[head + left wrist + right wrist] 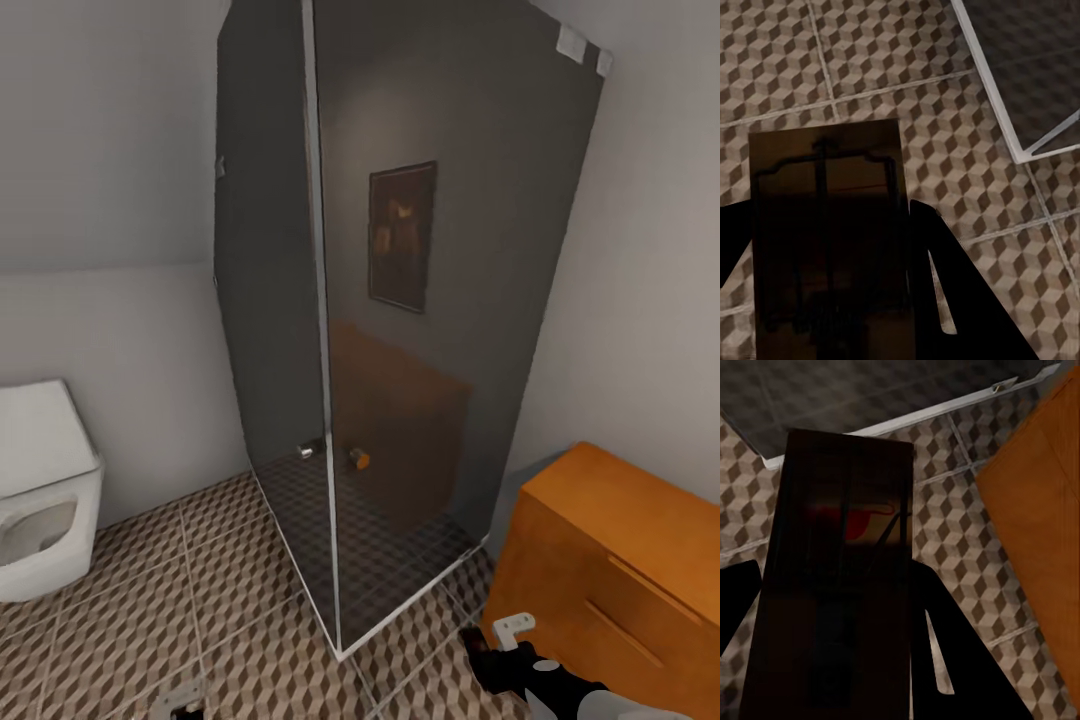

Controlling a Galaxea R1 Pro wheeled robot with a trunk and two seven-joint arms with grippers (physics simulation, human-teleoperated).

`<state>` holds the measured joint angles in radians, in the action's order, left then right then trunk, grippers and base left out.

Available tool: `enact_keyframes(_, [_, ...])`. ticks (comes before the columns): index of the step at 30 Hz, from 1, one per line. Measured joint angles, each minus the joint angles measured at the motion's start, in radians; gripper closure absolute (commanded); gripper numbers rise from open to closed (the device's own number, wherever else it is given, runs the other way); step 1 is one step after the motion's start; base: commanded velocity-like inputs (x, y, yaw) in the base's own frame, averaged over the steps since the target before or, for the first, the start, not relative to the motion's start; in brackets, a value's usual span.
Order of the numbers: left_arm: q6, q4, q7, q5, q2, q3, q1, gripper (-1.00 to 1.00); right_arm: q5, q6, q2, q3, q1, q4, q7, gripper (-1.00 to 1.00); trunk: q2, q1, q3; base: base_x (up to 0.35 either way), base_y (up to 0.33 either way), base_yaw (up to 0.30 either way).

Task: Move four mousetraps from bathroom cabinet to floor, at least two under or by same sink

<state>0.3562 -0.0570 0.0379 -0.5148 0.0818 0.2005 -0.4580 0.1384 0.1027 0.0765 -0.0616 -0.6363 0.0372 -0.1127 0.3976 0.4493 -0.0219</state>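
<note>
In the left wrist view a mousetrap [825, 172], a tan board with a black wire mechanism, lies in shadow between the fingers of my left gripper [825, 255], which is shut on it above the bathroom floor [945, 97]. A second mousetrap [840, 487] with a red spot sits in my right gripper [832, 615], also shut on it. The head view has my right gripper [510, 640] low beside the orange-brown cabinet [620, 560] and my left gripper [180, 700] at the bottom edge. The sink is out of view.
A tall dark glass shower enclosure [400, 300] stands straight ahead, its pale base frame [340, 640] close to both grippers. A white toilet [40, 490] is at the left wall. Cube-patterned floor [200, 600] lies open between toilet and shower.
</note>
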Motion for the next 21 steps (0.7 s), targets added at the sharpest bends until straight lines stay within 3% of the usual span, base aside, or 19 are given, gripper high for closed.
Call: enact_keyframes(21, [0.000, 0.000, 0.000, 0.000, -0.002, 0.000, 0.000, 1.00, 0.000, 0.000, 0.000, 0.000, 0.000, 0.000, 0.000, 1.00, 0.000, 0.000, 0.000, 0.000, 0.000, 0.300])
